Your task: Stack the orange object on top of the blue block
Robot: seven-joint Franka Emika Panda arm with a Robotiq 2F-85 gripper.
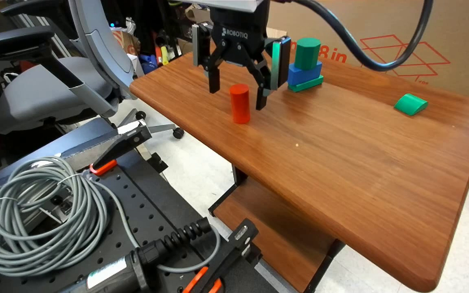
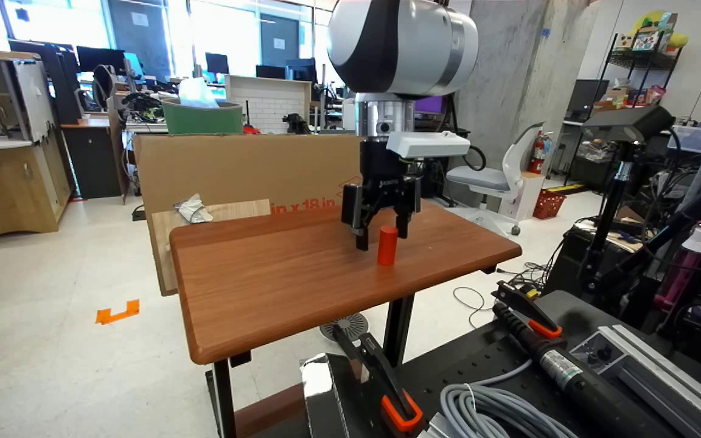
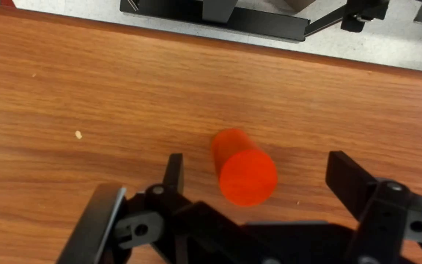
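The orange object (image 1: 240,106) is a red-orange cylinder standing upright on the table. It also shows in an exterior view (image 2: 387,247) and the wrist view (image 3: 248,178). The blue block (image 1: 304,74) lies on a flat green block (image 1: 306,84), and a green prism-like block (image 1: 307,53) stands on top of it. The blue block does not show in the wrist view, nor can I make it out in the remaining exterior view. My gripper (image 1: 237,91) is open and empty, pointing down. Its fingers (image 3: 255,157) stand apart either side of the cylinder's top, not touching it, with the left finger nearer.
A green half-round block (image 1: 411,104) lies toward the far side of the wooden table (image 1: 360,162). A cardboard sheet (image 1: 381,49) stands behind the table. A black cart (image 1: 136,211) with coiled cable and clamps stands by the near edge.
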